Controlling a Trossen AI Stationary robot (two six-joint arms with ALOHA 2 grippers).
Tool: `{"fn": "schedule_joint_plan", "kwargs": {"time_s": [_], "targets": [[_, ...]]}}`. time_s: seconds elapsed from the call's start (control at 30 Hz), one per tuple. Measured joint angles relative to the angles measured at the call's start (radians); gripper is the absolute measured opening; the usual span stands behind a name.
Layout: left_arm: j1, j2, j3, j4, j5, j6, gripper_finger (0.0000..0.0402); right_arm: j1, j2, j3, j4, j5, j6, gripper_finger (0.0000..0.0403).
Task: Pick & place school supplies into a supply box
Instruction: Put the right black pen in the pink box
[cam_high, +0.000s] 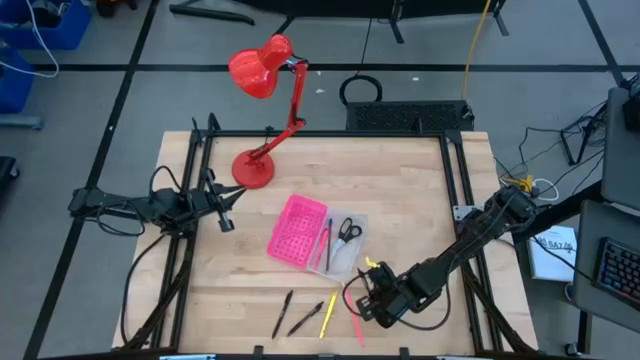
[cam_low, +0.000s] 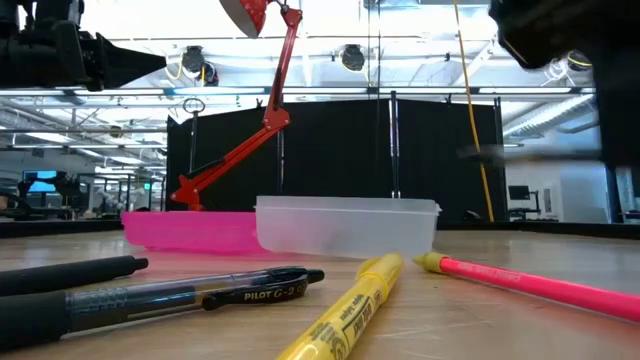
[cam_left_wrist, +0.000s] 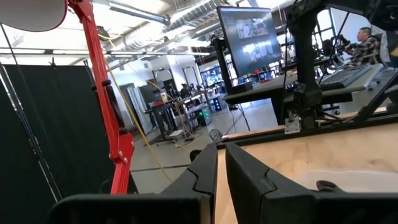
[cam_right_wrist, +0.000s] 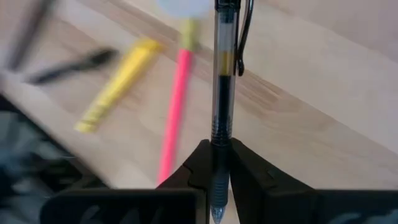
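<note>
The supply box lies open mid-table: a pink perforated half (cam_high: 297, 232) joined to a clear tray (cam_high: 352, 262), which holds scissors (cam_high: 347, 231) and thin pens. Near the front edge lie two black pens (cam_high: 283, 313), a yellow highlighter (cam_high: 328, 313) and a pink pen (cam_high: 355, 322). My right gripper (cam_high: 380, 292) hangs above the table beside them, shut on a clear pen with a black clip (cam_right_wrist: 222, 68). My left gripper (cam_high: 225, 215) waits at the table's left side, slightly open, with nothing in it (cam_left_wrist: 221, 171). My right gripper pinches the clear pen between its two fingers (cam_right_wrist: 200, 163) at the dark grip section (cam_right_wrist: 219, 134) close to the writing tip. The tip (cam_right_wrist: 216, 213) sticks out just past the fingers; the long clip end runs out the other way. The pen is lifted clear of the table.
A red desk lamp (cam_high: 262, 70) stands on its base (cam_high: 252, 170) at the far left of the table. Black frame rails (cam_high: 190, 180) run along the left and right sides. Bare wood lies right of the clear tray.
</note>
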Motion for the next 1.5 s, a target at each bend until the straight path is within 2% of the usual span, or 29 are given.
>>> {"fn": "schedule_joint_plan", "kwargs": {"time_s": [0.27,0.43,0.63,0.77,0.97,1.13,1.5], "targets": [[0.0,0.0,0.0,0.001,0.0,0.0,0.0042,-0.113,-0.088,0.003,0.059,0.154,-0.089,0.0027],[0.0,0.0,0.0,0.002,0.0,0.002,0.0042,-0.249,-0.092,-0.036,0.121,0.18,-0.138,0.0026],[0.0,0.0,0.0,0.002,0.0,0.042,0.0042,-0.377,-0.091,-0.222,0.43,0.102,-0.119,0.0029],[0.0,0.0,0.0,0.001,-0.001,0.094,0.0042,-0.421,-0.092,-0.308,0.555,0.072,-0.092,0.0026],[0.0,0.0,0.0,-0.001,-0.01,0.11,0.0042,-0.443,-0.062,-0.327,0.589,-0.028,-0.062,0.0026],[0.0,0.0,0.0,0.001,-0.009,0.121,0.0042,-0.443,-0.025,-0.315,0.633,-0.03,-0.06,0.0026],[0.0,0.0,0.0,0.003,-0.009,0.128,0.0042,-0.446,0.003,-0.315,0.691,-0.081,-0.089,0.0072]]}}
